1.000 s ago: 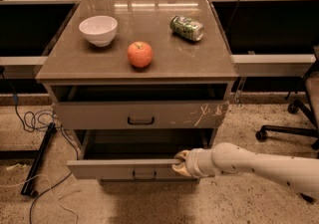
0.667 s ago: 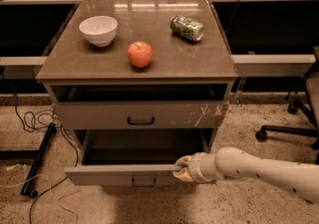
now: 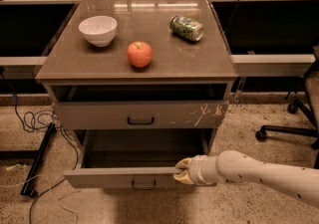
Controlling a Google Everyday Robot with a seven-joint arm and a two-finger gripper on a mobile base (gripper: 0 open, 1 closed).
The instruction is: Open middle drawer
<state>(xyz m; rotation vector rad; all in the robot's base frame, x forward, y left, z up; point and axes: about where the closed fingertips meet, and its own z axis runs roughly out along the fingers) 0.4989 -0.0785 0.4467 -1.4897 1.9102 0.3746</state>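
Note:
The middle drawer (image 3: 119, 177) is a wide grey-brown drawer with a plain front and a small black centre handle (image 3: 143, 184). It stands pulled well out of the cabinet, and its shallow grey inside (image 3: 142, 151) shows. My gripper (image 3: 182, 170) is at the top edge of the drawer front, right of the handle, and touches that edge. The pale arm (image 3: 259, 173) reaches in from the lower right. Above it, the taller drawer front with pale scratch marks (image 3: 139, 116) stands slightly out.
On the cabinet top (image 3: 199, 58) are a white bowl (image 3: 98, 30), a red apple (image 3: 139, 54) and a green can (image 3: 186, 28) lying on its side. An office chair base (image 3: 286, 129) stands at the right. Cables (image 3: 30, 118) and a black bar (image 3: 37, 161) lie on the floor at the left.
The middle drawer has slid further out toward the camera, showing more of its inside. My gripper has moved with the drawer front, down.

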